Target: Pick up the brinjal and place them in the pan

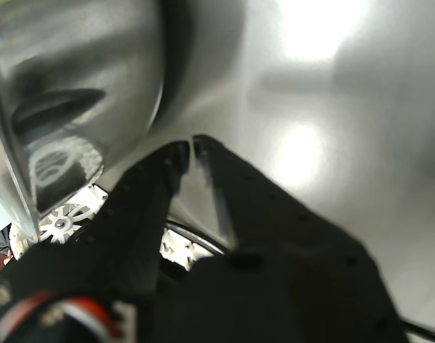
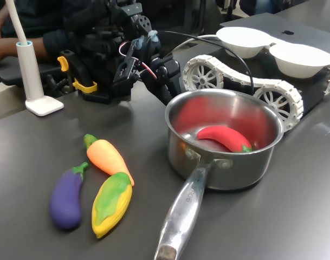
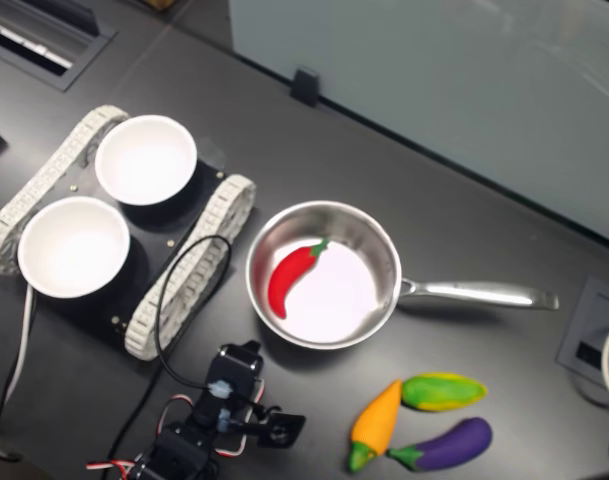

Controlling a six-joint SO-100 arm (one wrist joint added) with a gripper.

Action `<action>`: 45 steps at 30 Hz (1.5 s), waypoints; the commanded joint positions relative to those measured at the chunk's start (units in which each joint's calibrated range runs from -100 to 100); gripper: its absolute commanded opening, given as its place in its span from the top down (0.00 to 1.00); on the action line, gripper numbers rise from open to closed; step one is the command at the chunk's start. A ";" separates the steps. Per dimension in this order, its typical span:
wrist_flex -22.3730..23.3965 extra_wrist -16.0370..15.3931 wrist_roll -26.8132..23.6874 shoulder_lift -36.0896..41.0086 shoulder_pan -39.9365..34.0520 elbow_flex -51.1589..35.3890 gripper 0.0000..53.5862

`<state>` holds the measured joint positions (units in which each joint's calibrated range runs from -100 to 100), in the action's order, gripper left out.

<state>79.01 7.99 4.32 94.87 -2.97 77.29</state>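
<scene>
1. On the table (image 2: 40, 146), the brinjal (image 2: 66, 196) lies smooth and purple with a green cap, beside the corn (image 2: 111, 203).
2. Gripper (image 1: 191, 148) beside the pan (image 2: 230, 173): fingers nearly closed, grasping nothing.
3. Chilli (image 3: 291, 275) lies inside the pan.

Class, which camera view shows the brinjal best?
The first exterior view: the brinjal lies close and whole, stem cap visible, beside the corn. The second exterior view shows it smaller, near the bottom edge. The wrist view misses it.

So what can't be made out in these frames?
- Hand: sharp only in the wrist view; in the second exterior view the arm's own body hides its tips.
- Brinjal: absent from the wrist view, which the pan wall and dark hand fill.
- Pan handle: its end is cut by the first exterior view's bottom edge.
</scene>
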 commanded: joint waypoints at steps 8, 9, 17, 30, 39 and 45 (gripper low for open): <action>0.95 -0.68 0.24 0.66 3.43 -2.55 0.98; 0.95 -0.68 0.24 0.66 3.43 -2.55 0.98; 0.95 -0.68 0.24 0.66 3.43 -2.55 0.98; 1.55 -0.68 0.49 0.66 3.08 -3.09 0.99; 2.32 -0.68 0.54 0.66 3.08 -3.45 0.99; 2.91 -0.43 0.54 0.66 1.48 -4.09 1.00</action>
<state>81.22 7.99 4.52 94.87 -0.44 77.29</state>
